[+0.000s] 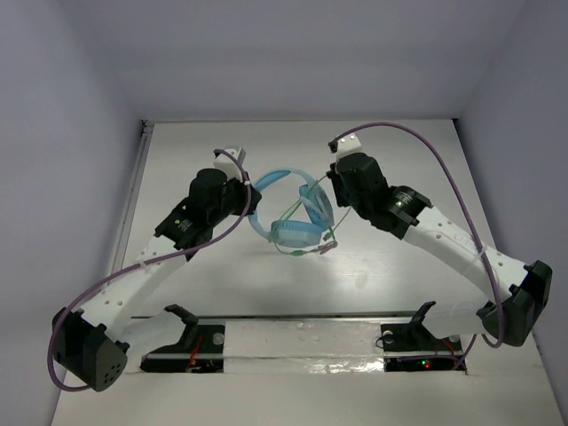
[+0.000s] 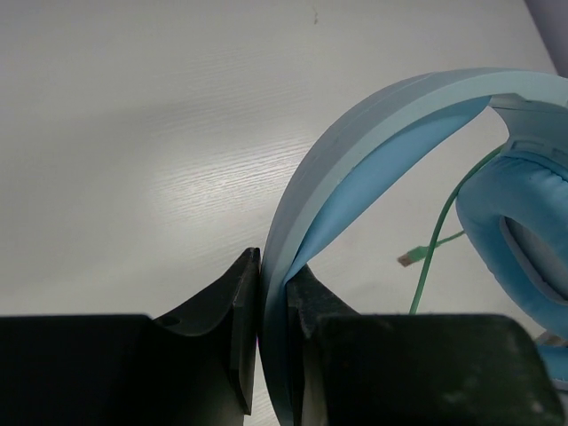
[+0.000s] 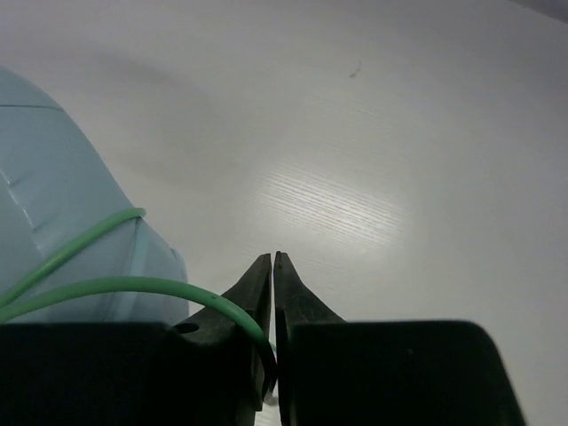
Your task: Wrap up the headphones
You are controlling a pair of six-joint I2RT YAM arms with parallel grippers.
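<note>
Headphones (image 1: 293,232): light blue, suspended between the two grippers over the middle of the white tabletop (image 1: 293,297), with a soft shadow beneath them. Cannot tell whether the lower ear cup touches the surface.

Left gripper (image 1: 248,191): sits at the headband side of the headphones. In the left wrist view its fingers (image 2: 240,302) are clamped on the headband (image 2: 382,115), one on each flat face, with no gap showing. From that grip the headband arcs up and over to the padded ear cup (image 2: 524,222).

Cable (image 2: 438,231): thin and pale green, it hangs down alongside the ear cup, inside the headband's arc. Its plug (image 2: 406,259) hangs free just beside the cable, clear of the ear cup.

Right gripper (image 1: 328,186): sits at the ear-cup side of the headphones, opposite the left gripper. In the right wrist view the fingers (image 3: 302,311) are drawn nearly together, with only a thin dark slit between the tips. One green strand curves off the ear-cup shell (image 3: 62,204) and runs into that slit near the finger roots, so it reads as pinched on the cable. A second strand lies across the shell just above the first.

In the overhead view green loops cross the two ear cups; the number of turns is not legible
</note>
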